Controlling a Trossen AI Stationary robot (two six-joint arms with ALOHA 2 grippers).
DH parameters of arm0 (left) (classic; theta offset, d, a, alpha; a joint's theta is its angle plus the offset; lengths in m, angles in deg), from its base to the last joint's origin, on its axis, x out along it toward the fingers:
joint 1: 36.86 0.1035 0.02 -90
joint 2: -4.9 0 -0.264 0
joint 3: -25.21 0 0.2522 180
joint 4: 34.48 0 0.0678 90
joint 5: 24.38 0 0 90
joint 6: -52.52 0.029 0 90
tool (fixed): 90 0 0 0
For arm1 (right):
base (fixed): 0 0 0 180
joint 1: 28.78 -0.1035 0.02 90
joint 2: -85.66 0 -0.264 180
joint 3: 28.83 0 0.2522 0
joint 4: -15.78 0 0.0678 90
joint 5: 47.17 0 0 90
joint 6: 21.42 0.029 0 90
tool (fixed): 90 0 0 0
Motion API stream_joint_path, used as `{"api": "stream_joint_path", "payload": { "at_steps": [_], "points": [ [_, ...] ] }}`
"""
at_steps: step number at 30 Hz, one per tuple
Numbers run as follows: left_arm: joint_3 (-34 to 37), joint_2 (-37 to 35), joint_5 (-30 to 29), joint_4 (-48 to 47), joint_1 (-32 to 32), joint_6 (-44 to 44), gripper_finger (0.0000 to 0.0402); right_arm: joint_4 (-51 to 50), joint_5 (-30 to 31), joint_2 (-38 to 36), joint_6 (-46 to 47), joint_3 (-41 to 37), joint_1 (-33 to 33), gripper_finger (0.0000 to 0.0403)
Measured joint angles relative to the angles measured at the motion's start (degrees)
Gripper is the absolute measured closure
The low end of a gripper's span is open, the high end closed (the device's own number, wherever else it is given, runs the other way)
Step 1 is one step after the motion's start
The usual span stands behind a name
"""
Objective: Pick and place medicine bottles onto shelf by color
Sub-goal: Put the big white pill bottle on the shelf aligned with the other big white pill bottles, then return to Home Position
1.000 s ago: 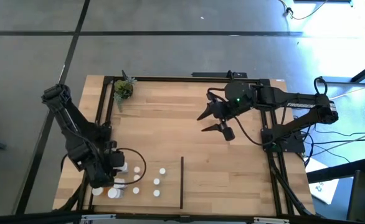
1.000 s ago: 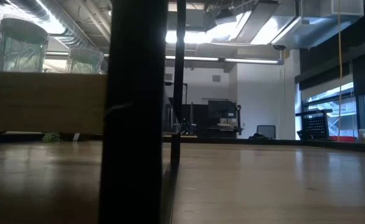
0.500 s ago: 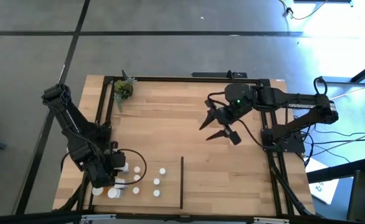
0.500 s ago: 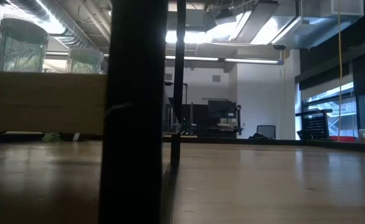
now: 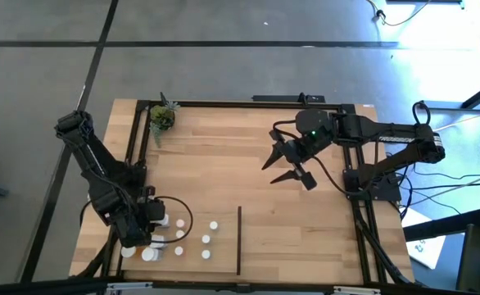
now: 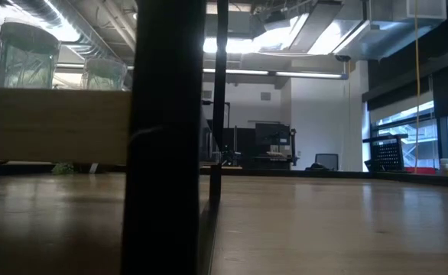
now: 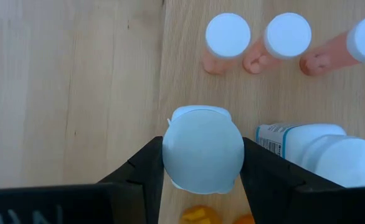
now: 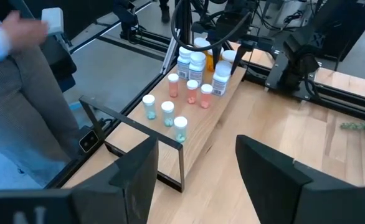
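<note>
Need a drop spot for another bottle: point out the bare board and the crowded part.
Bare: the light-wood plank board from the small green potted plant to the thin black divider strip, and right of it. Crowded: the white-capped medicine bottles around the left gripper.

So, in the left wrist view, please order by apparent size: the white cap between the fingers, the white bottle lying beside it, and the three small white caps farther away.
1. White cap in the left gripper; it is also nearest the camera.
2. Lying white bottle, partly cut off.
3. Three small caps, alike.
</note>
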Motion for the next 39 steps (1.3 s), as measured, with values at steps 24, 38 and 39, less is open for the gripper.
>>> {"api": "stream_joint_path", "payload": {
  "at_steps": [24, 38, 39],
  "points": [
    [0.09, 0.0, -1.12, 1.14, 0.02, -0.98, 0.0205, 0.02, 0.03, 0.0, 0.02, 0.0, 0.0, 0.0185],
    [0.09, -0.28, -1.21, 2.08, 0.02, -1.97, 0.0138, 0.02, 0.06, 0.0, 0.04, 0.0, 0.01, 0.0185],
    [0.07, -0.53, -1.21, 2.08, 0.02, -1.97, 0.0134, 0.02, 0.06, 0.0, 0.02, 0.0, 0.0, 0.0185]
  ]
}}
